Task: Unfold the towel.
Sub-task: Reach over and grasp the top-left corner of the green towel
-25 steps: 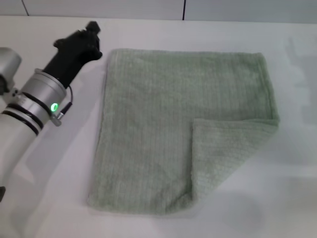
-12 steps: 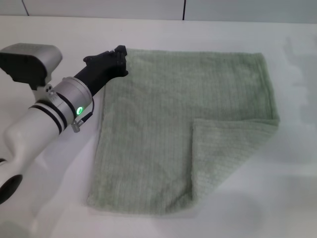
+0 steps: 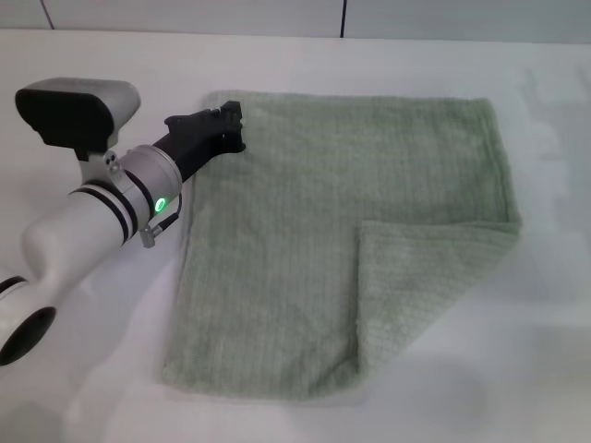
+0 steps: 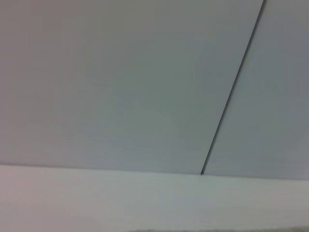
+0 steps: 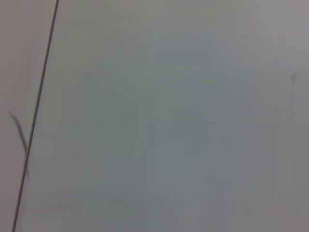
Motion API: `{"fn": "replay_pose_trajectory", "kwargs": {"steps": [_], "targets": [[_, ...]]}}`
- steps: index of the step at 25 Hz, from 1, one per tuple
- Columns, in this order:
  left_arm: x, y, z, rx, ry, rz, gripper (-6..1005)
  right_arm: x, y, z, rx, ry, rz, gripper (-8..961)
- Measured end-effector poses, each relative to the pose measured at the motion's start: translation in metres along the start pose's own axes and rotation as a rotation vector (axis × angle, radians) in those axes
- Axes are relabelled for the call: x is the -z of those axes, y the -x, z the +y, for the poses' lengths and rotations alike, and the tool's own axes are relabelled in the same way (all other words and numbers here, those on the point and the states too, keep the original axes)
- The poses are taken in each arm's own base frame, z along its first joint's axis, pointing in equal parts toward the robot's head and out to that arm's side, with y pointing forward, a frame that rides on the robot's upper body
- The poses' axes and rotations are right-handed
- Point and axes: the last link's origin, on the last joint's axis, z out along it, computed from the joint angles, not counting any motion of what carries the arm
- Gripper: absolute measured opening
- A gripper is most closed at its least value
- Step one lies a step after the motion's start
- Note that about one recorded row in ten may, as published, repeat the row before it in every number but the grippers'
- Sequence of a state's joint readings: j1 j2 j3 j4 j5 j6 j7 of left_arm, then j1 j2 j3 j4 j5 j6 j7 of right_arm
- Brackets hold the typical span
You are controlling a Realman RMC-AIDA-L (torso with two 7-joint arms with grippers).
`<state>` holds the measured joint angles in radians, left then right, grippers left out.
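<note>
The pale sage-green towel [image 3: 314, 221] lies flat on the white table in the head view. Its near right corner is folded over into a triangular flap [image 3: 416, 286] that lies on top of the cloth. My left gripper [image 3: 229, 129], black on a white and silver arm, is over the towel's far left corner and points right across it. The left wrist view shows only the wall, the table and a thin sliver of the towel [image 4: 217, 230] at the picture's edge. My right gripper is out of view.
The white table [image 3: 545, 351] stretches around the towel on all sides. A pale wall with a dark vertical seam [image 3: 343, 18] stands behind the table. The right wrist view shows only a plain panel with a seam [image 5: 38, 96].
My left arm has swung right and toward the towel, from beside its far left corner to over that corner. The towel has not moved.
</note>
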<state>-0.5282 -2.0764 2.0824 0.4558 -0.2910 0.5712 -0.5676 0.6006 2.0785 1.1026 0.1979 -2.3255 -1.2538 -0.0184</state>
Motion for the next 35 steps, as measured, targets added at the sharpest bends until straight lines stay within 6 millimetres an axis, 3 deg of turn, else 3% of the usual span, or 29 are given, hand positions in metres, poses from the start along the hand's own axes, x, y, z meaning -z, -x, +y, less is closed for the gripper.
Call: {"fn": "replay_pose_trajectory", "kwargs": {"steps": [9, 35], "targets": [[-0.01, 0.006, -0.001, -0.025, -0.042, -0.106, -2, -0.002, -0.002, 0.005, 0.003, 0.024, 0.015, 751], [-0.009, 0.013, -0.007, -0.041, -0.078, -0.16, -3, -0.008, -0.002, 0.009, 0.018, 0.043, 0.028, 750]]}}
